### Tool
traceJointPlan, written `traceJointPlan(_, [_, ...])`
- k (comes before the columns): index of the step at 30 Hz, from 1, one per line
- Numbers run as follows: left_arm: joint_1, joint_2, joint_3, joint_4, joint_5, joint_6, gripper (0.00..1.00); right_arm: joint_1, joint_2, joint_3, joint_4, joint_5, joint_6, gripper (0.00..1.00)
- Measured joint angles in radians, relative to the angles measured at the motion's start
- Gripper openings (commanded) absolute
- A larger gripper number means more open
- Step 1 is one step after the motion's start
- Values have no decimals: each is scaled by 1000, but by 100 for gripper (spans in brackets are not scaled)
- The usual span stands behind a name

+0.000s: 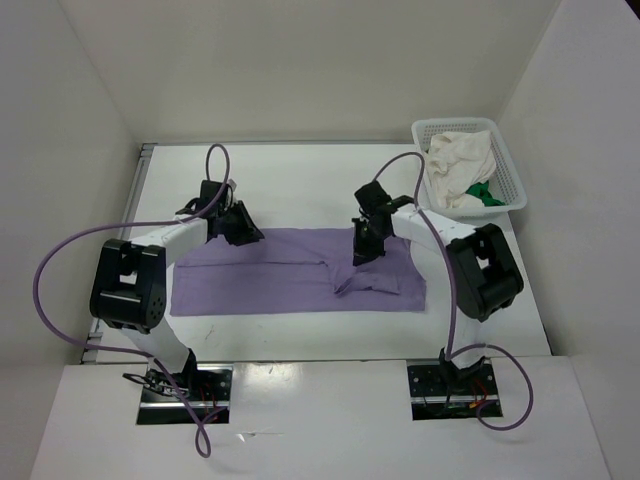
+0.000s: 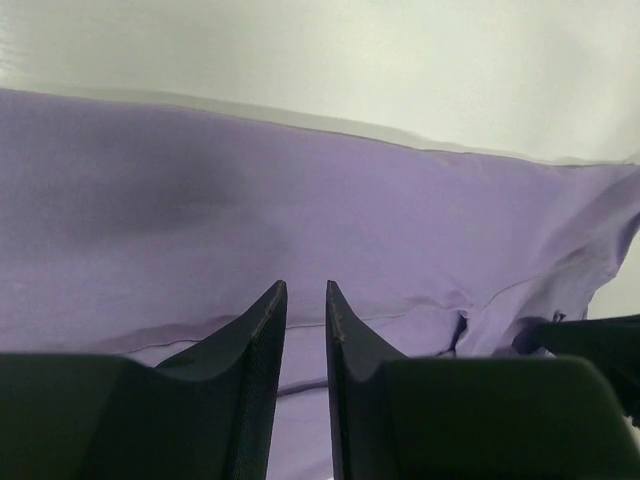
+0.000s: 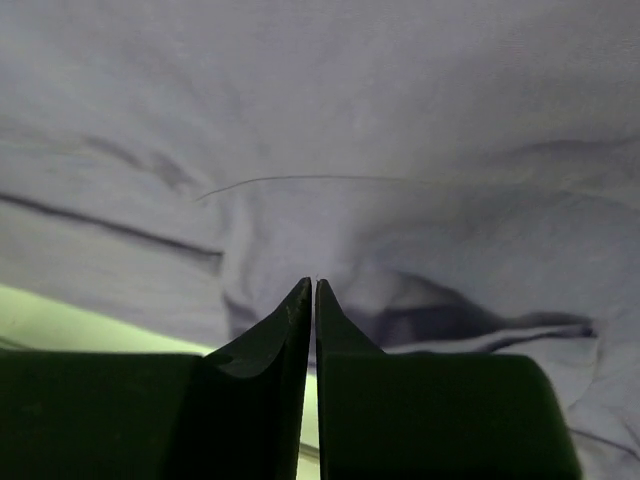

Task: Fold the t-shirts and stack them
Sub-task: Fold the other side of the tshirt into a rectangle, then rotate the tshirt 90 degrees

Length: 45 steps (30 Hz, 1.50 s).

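Our left gripper [image 2: 306, 287] hangs at the far edge of the lavender shirt [image 1: 290, 280], jaws parted by a narrow gap with nothing between them. Our right gripper [image 3: 308, 283] has its tips together at a rumpled fold of that shirt; we cannot tell whether cloth is pinched. The shirt lies spread across the table [image 1: 300, 180]. The basket [image 1: 512, 180], far right, holds the cream shirt [image 1: 458, 165] and the green shirt [image 1: 487, 194].
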<state>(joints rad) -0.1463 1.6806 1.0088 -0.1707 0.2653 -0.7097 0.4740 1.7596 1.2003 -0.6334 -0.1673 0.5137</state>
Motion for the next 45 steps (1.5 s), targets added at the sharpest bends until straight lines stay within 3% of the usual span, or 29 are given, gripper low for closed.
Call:
traceJointPlan(6, [0,3,0,-6,1,5,30,1,-20,-115,13,29,-10,7])
traceJointPlan(12, [6,40,0,-7,-10,26,30,11,-173,-259,-33,13,21,7])
traceJointPlan(17, [30,54,0,-9,-14,29,30,23,-259,-250,-71,-30,27,11])
traceJointPlan(26, [56,25,31,-18,-7,29,30,-57,-219,-137,-110,9,-10,11])
traceJointPlan(30, [56,19,43,-16,-2,31,31,-60,-180,-210,-64,7,24,9])
traceJointPlan(35, [69,19,43,-19,-1,32,31,-60,-272,-343,-81,1,122,9])
traceJointPlan(45, [157,22,45,-18,8,33,32,-91,-382,-350,-108,-15,193,9])
